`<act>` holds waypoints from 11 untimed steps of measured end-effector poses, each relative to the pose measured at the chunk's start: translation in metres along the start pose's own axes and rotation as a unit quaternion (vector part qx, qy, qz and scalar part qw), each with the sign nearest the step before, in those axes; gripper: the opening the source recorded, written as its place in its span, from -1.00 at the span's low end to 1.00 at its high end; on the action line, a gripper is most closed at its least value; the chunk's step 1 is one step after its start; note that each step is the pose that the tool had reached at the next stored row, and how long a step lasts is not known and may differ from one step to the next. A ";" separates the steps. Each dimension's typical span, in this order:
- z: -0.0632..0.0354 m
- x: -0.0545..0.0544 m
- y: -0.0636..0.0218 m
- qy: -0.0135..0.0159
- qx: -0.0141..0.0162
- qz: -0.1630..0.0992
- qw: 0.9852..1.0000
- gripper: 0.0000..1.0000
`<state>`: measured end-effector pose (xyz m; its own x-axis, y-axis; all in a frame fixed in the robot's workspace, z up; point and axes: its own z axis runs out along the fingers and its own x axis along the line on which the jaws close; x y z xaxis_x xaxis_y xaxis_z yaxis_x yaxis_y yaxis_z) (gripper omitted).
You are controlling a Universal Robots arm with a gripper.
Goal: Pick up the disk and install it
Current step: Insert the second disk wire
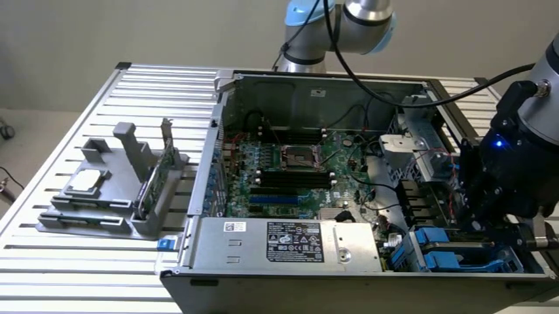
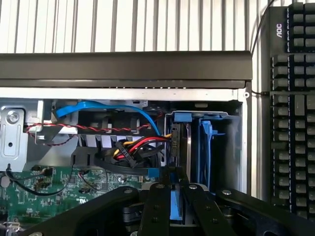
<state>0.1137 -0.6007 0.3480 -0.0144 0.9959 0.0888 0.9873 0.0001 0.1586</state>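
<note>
The disk stands on edge — blue-railed — in the case's drive bay.

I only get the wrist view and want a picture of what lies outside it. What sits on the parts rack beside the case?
Observer: The grey rack, on the slatted table at the exterior view's left, holds a small silver chip and an upright green card.
Operator: And where am I working?
Observer: The gripper is low in the open case, in its corner at the exterior view's right, over the blue drive bay.
Operator: What is next to that bay?
Observer: A power supply with a black label, toward the exterior view's left.
</note>
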 end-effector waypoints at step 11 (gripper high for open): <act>0.0058 -0.003 0.0030 0.004 0.004 0.003 1.000 -0.66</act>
<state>0.1177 -0.6029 0.3425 -0.0092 0.9952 0.0970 0.9886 -0.0055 0.1505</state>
